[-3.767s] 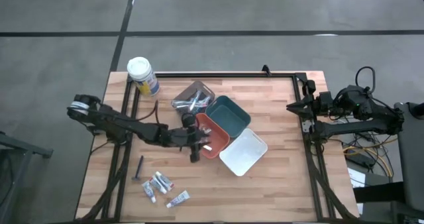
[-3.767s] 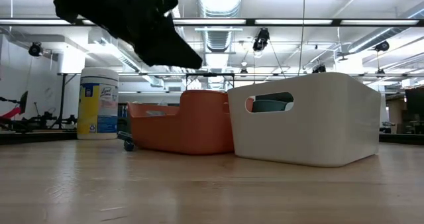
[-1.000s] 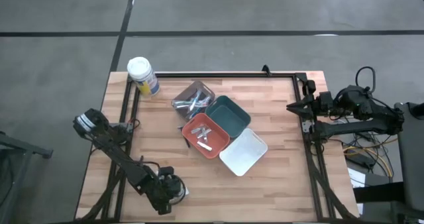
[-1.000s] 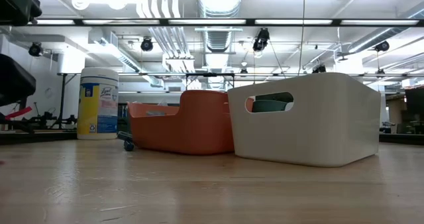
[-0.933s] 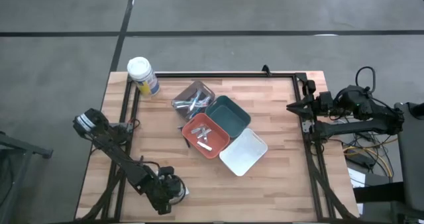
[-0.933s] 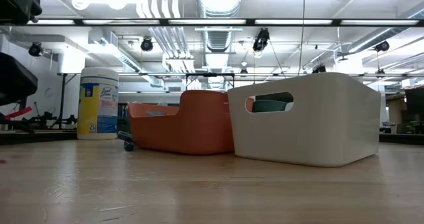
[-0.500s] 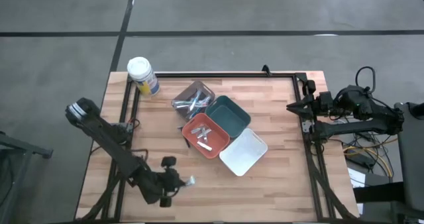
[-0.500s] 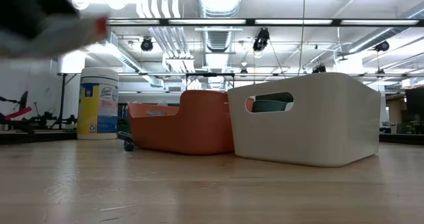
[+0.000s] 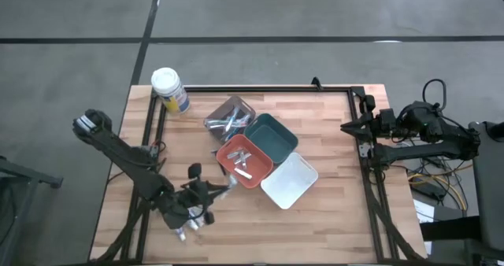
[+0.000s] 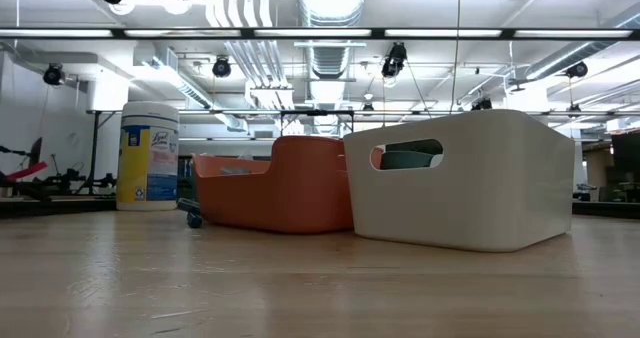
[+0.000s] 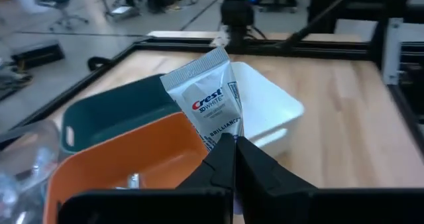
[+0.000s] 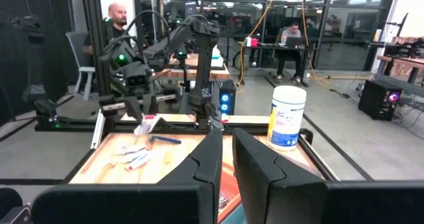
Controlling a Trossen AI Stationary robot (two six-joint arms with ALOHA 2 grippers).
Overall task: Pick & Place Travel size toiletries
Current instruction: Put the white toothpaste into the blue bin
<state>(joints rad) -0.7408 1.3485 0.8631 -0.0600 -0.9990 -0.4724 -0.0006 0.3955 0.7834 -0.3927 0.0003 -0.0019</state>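
The desk was seen carrying an orange tray. Left of that tray, above the desk's near-left part, the left claw was closed on a toothpaste tube. The right claw was parked at the desk's right edge, nearly closed on nothing.

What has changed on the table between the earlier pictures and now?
The left gripper went from the orange tray to the toiletries at the table's near left edge, shut its jaws on a Crest toothpaste tube and has lifted it back toward the trays. The loose tubes left there, the wipes canister, the teal tray and white tray, and the right arm stayed as they were.
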